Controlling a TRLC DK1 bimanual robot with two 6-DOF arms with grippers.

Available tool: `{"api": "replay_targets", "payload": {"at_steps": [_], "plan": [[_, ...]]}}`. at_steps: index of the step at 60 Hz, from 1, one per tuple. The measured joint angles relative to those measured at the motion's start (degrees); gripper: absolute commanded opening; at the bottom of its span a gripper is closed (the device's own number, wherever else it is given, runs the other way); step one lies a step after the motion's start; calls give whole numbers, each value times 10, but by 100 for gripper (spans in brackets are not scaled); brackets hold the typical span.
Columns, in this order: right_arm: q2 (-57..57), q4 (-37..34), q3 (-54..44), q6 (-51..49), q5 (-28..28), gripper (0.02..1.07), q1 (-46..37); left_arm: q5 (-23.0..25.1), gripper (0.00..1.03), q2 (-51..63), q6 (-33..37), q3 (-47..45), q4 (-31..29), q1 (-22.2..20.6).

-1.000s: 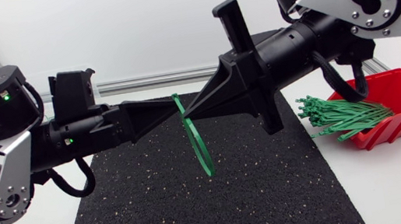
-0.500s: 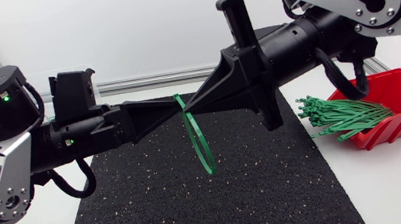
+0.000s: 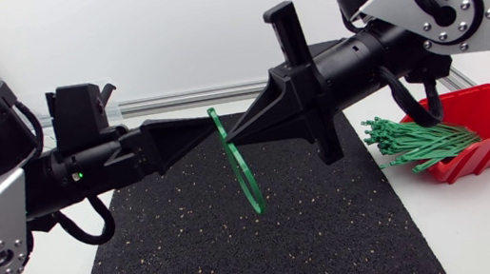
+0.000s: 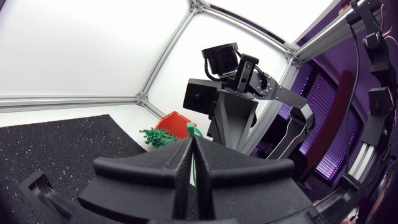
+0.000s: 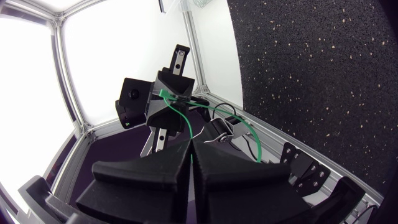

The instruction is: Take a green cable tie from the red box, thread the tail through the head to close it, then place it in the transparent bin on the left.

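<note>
Slim green plastic cable tie [image 3: 251, 197] hangs looped at frame centre. My left gripper [image 3: 207, 129] and right gripper [image 3: 233, 139] are both clenched on it. Threading looks nearly done. Drop into the transparent bin remains; bin unseen.

Right gripper [image 5: 189, 146] sits bottom centre, fingers pinched tight on the green cable tie [image 5: 180, 121]. The tie runs up to mid-frame, where the left gripper [image 5: 166, 92] has it nipped too, and its loop bulges off right. Black speckled mat [image 5: 311, 74] fills the upper right.
</note>
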Motion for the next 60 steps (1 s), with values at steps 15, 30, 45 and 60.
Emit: {"api": "replay_targets", "payload": {"at_steps": [15,30,45,60], "plan": [[0,0,6,0,-2,8,2,-10,4,0,0,-3,2,-7],[-8,10,27,0,0,8,1,-5,4,0,0,-12,2,-10],[-5,18,34,0,-2,8,-2,-5,4,-10,0,-12,1,-17],[4,26,19,0,1,8,-2,-3,4,-20,0,-12,0,-13]]}}
